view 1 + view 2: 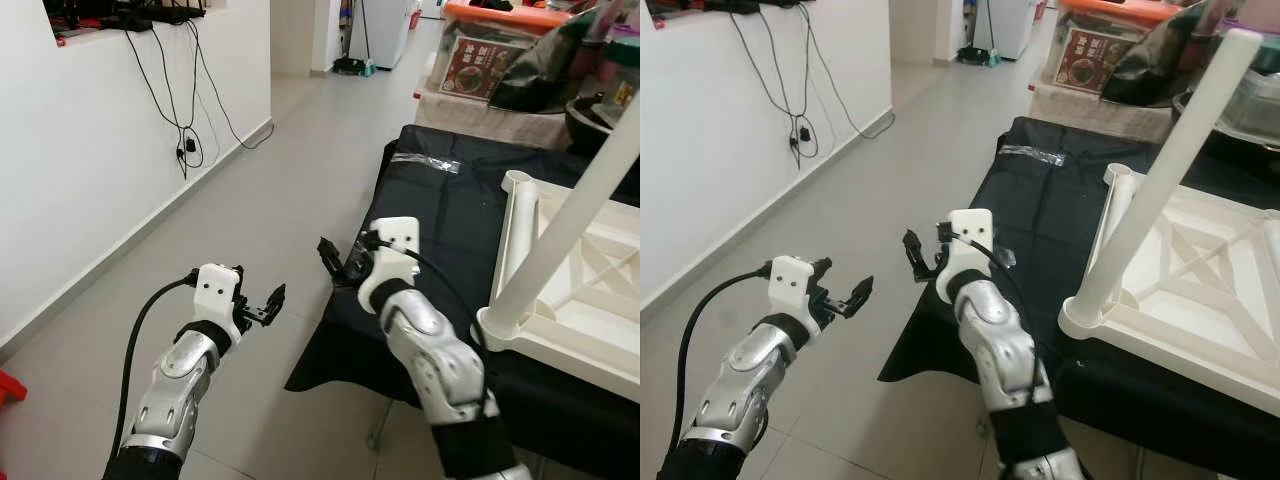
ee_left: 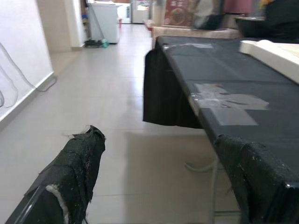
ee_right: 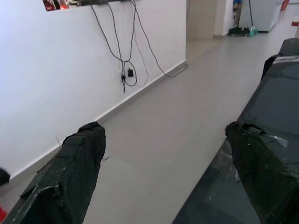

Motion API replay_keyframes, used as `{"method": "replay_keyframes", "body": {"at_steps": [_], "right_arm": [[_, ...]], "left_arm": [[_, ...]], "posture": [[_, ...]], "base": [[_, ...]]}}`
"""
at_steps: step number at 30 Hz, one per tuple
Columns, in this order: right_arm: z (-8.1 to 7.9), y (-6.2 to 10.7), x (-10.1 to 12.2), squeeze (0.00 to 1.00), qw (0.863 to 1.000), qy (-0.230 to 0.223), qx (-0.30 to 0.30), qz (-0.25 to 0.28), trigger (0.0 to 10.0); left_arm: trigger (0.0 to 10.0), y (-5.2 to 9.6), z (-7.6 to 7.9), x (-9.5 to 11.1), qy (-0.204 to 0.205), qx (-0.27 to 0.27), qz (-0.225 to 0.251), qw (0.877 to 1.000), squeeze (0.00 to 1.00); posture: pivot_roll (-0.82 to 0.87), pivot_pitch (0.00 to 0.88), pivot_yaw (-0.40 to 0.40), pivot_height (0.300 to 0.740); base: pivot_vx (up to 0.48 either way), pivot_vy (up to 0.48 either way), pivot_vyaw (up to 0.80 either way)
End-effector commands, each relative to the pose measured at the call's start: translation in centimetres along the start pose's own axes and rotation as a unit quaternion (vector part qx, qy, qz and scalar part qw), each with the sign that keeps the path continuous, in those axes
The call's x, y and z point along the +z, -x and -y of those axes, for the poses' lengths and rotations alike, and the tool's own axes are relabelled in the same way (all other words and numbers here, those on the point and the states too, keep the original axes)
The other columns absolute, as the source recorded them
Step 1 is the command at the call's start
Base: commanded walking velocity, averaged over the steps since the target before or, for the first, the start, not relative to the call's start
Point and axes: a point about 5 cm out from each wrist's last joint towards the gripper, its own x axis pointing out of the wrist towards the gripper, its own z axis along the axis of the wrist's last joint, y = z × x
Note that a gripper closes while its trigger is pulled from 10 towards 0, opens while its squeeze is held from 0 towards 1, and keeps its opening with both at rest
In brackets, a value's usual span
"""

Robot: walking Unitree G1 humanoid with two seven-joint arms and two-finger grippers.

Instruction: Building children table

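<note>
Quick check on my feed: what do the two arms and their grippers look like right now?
Both arms are jointed silver metal with black sections and white wrist housings. The left gripper and right gripper each have two long black fingers, rough-textured and wrapped. A thick black cable loops to the left wrist; a thinner one runs along the right.

So there's a white plastic kids' table [image 1: 1200, 290] lying upside down on a bigger table with a black cloth [image 1: 1060, 210], one leg [image 1: 1165, 170] sticking up at a slant. Both arms are raised, the left one over the grey tile floor [image 1: 900, 170]. Left gripper [image 1: 852, 296] has its fingers apart, right gripper [image 1: 912, 257] is just off the cloth's edge. Cables [image 1: 800, 110] dangle down the white wall.
</note>
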Motion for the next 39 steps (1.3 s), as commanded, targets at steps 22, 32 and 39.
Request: {"method": "replay_keyframes", "body": {"at_steps": [22,32,39], "right_arm": [[28.4,13.9,5.7,0.00,0.831,0.151,-0.534,0.038,10.0],[16.8,4.6,-1.0,0.00,0.953,0.108,-0.282,0.009,10.0],[9.4,3.2,-2.2,0.00,0.986,0.074,-0.151,0.016,10.0]], "left_arm": [[10.0,-0.4,0.5,-0.3,-0.002,-0.014,-0.010,1.000,0.00],[10.0,0.0,-0.7,-0.1,-0.015,0.000,-0.010,1.000,0.00],[10.0,-0.1,-0.3,0.4,-0.013,0.016,0.006,1.000,0.00]], "posture": [[0.07,0.000,-0.055,0.740],[0.09,0.000,-0.066,0.740],[0.09,0.000,-0.066,0.740]], "base": [[0.000,0.000,0.00],[0.000,0.000,0.00],[0.000,0.000,0.00]]}}
